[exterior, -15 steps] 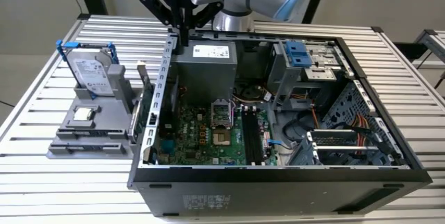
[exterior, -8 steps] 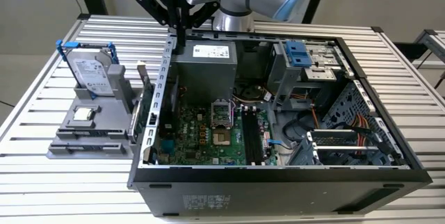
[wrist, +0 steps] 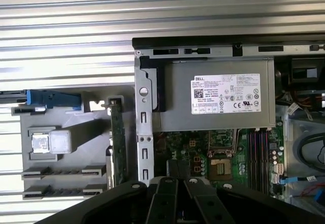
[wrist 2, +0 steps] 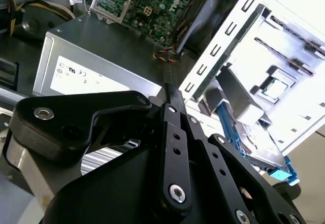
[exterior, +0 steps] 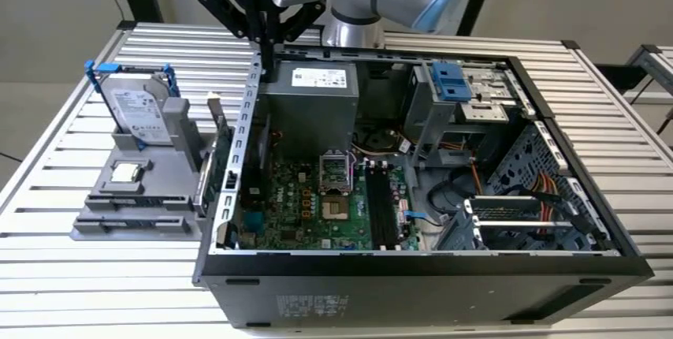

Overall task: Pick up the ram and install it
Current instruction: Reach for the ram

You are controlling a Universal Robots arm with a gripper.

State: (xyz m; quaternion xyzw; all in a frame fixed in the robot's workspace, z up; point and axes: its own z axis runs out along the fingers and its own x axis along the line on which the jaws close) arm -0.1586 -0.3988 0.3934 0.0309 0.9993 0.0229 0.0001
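Note:
My gripper [exterior: 269, 61] hangs shut over the back wall of the open computer case [exterior: 252, 118], beside the grey power supply [exterior: 310, 102]. I see nothing between its black fingers in the exterior view or in either wrist view [wrist 2: 171, 91] [wrist: 177, 169]. The motherboard [exterior: 305, 197] lies inside the case, with its long black slots [exterior: 381, 205] [wrist: 256, 155] toward the exterior view's right. The ram is hidden or out of view. Those slots look empty.
A grey holder [exterior: 126, 197] stands at the exterior view's left of the case. It carries a silver hard drive with blue rails [exterior: 137, 110] and a small square chip [exterior: 126, 172]. A green card [exterior: 217, 173] stands on edge between holder and case. Drive bays and cables [exterior: 505, 197] fill the case's right.

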